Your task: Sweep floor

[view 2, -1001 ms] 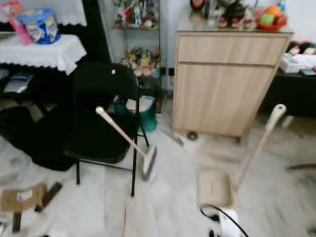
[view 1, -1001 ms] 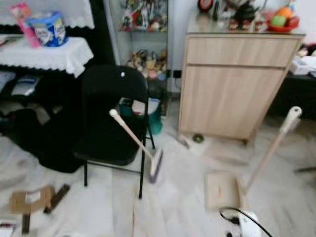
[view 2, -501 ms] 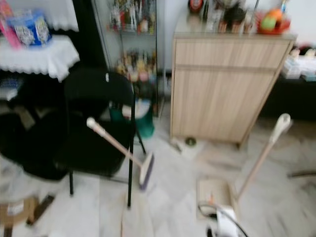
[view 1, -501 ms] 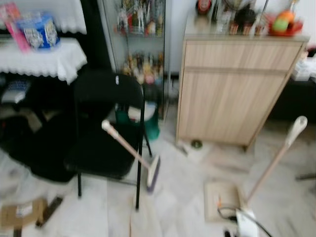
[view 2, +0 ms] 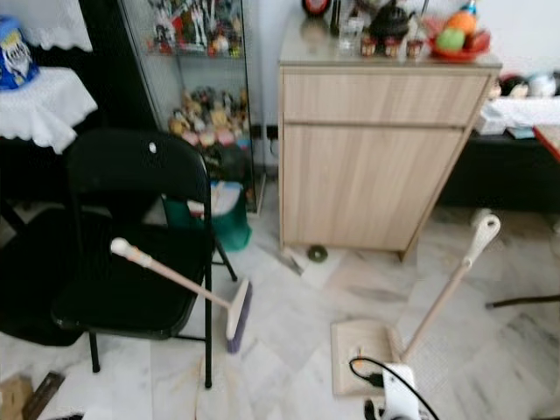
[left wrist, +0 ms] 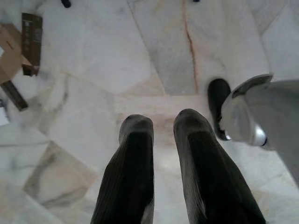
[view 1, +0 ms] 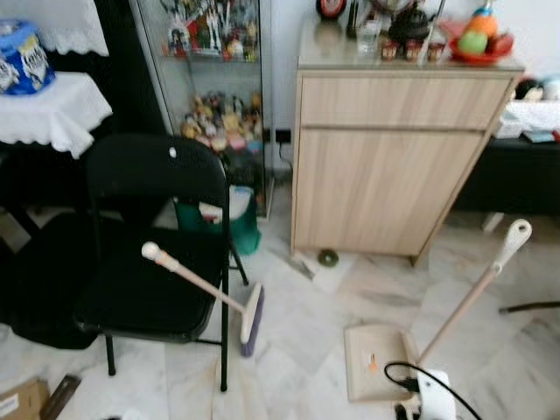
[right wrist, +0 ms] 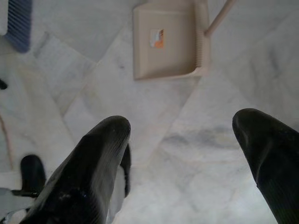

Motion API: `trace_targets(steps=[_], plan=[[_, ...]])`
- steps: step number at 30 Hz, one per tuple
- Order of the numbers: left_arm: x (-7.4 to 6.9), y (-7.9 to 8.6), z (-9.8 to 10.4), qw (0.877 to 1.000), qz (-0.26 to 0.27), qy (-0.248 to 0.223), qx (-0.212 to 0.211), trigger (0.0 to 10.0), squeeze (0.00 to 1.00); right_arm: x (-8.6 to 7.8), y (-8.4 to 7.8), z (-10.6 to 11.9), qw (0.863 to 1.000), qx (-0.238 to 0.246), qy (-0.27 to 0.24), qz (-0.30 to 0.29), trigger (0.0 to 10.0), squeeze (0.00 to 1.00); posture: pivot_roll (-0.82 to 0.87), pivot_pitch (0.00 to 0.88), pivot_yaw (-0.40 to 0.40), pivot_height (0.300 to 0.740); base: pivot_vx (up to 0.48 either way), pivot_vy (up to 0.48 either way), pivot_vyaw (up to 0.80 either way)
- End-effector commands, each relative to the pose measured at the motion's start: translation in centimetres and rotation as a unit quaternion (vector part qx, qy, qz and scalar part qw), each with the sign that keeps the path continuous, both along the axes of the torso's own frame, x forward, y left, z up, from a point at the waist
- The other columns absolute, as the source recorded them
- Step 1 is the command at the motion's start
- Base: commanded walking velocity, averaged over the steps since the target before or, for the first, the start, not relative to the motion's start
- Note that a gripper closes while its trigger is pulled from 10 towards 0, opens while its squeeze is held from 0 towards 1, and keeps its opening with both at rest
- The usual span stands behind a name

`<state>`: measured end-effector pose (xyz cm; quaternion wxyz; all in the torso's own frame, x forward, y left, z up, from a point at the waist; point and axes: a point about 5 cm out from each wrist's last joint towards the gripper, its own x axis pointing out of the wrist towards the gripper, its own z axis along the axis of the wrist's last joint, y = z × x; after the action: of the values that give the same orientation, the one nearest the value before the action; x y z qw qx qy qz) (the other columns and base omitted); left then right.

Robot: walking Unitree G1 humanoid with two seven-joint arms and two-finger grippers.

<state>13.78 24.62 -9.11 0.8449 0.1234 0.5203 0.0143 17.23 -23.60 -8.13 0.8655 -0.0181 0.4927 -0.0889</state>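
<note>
— Everything has slid sideways in the head views over the last second: the wooden cabinet [view 1: 394,149] now sits near the middle and the chair [view 1: 153,245] further toward the left edge. Did anything on the floor shift?

— No, that is the camera swinging. Broom and dustpan lie as they did a second ago, and the picture is sharper.

— Where is the broom [view 1: 206,284]?

— Left of the cabinet and nearer the robot. Its pale handle slants up over the seat of the black folding chair, the knob end high, and its purple-bristled head [view 1: 252,317] rests on the marble floor [view 1: 297,350] just beside the chair's front leg.

— And the dustpan [view 1: 378,360]?

— In front of the cabinet, toward its right corner, flat on the floor. Its long handle [view 1: 477,293] leans up and away to the right. A black cable [view 1: 420,376] loops just beside its near edge.

— The grippers?

— Left gripper [left wrist: 162,122] hangs over bare marble, its two black fingers pressed nearly together, pinching nothing. Right gripper [right wrist: 180,123] hangs above the floor with fingers spread wide; the dustpan and a corner of the broom head lie beyond its tips, well apart from them.

— Anything else near the cabinet?

— A small dark round thing [view 1: 328,257] on a pale scrap at its foot, a green bin [view 1: 229,219] between it and the chair, and a glass case of figurines [view 1: 214,96] to its left.
</note>
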Motion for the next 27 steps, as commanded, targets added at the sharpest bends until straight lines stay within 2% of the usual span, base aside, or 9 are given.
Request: trace_targets(steps=[1,12,27], plan=[[5.32,-2.38,1.92,0.969,0.152,-0.149,-0.126,10.0,0.0,2.77,6.99,0.43,0.991,0.093,-0.078,0.055,10.0,0.0,0.02,0.063,-0.02,0.74,0.0,0.0,0.0],[5.45,-2.52,1.93,0.967,0.158,-0.148,-0.133,10.0,0.0,2.82,7.14,0.45,0.991,0.094,-0.08,0.058,10.0,0.0,0.02,0.045,-0.021,0.74,0.0,0.0,0.0],[5.62,-2.59,2.02,0.966,0.157,-0.152,-0.137,10.0,0.0,2.86,7.19,0.48,0.99,0.095,-0.081,0.06,10.0,0.0,0.02,0.042,-0.018,0.74,0.0,0.297,0.0]])
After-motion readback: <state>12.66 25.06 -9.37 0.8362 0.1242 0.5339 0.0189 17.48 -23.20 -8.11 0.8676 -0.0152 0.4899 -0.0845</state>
